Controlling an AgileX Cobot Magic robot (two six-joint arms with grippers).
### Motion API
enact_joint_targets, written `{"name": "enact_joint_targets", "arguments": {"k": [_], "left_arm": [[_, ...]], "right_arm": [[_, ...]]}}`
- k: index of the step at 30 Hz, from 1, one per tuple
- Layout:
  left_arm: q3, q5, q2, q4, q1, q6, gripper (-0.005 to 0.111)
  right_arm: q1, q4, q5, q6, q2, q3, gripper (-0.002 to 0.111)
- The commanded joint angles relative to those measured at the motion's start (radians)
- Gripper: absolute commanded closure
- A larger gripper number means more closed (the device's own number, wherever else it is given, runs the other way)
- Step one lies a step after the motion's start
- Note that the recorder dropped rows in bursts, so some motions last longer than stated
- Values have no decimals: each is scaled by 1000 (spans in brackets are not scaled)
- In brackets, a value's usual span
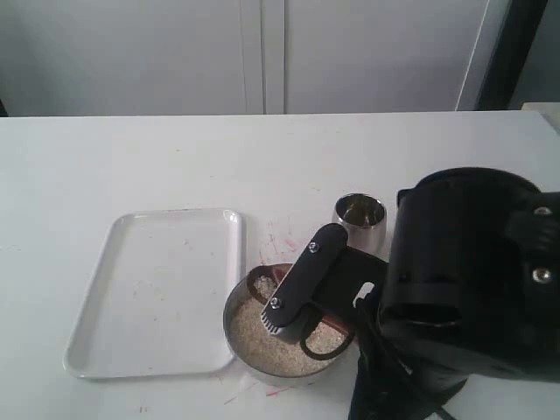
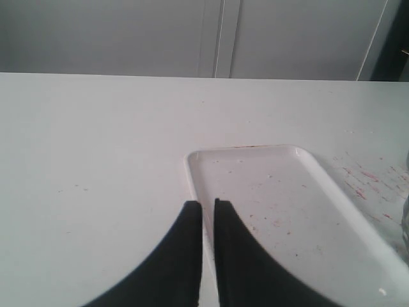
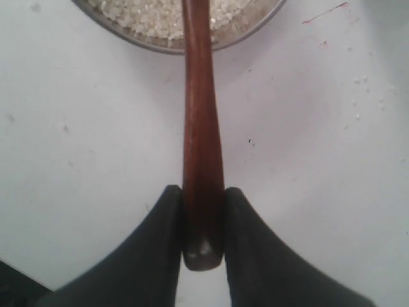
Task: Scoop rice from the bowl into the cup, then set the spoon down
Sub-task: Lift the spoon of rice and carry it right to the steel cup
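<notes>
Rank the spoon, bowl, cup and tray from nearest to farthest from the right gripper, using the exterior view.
1. spoon, clamped in the right gripper.
2. bowl, just ahead, under the spoon's far end.
3. cup, behind and slightly to the left, and tray, to the left: too close to call.

The setting reads as a robotics lab or test room rather than a home kitchen. A broad, bare white worktop (image 1: 105, 157) runs back to plain pale grey wall panels (image 1: 262, 52). Scribbled red marks (image 1: 278, 238) stain its surface, and a bulky black robot arm (image 1: 472, 280) works over it. The kitchenware is staged: a flat white rectangular plastic tray (image 1: 157, 289), a wide brushed-steel bowl (image 1: 229, 319) of white rice grains (image 1: 262, 346), and a small shiny steel cup (image 1: 360, 223).
</notes>
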Motion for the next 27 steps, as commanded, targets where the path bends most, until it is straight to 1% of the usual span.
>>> {"name": "enact_joint_targets", "arguments": {"k": [1, 13, 23, 27], "left_arm": [[-7, 0, -4, -5, -5, -1, 92], [-7, 0, -4, -5, -5, -1, 92], [-7, 0, -4, -5, -5, -1, 92], [-7, 0, -4, -5, -5, -1, 92]], "right_arm": [[-50, -14, 4, 0, -8, 3, 108], [-200, -34, -38, -77, -10, 3, 108], [-352, -93, -107, -99, -10, 3, 108], [-391, -134, -126, -99, -3, 1, 108]]}}
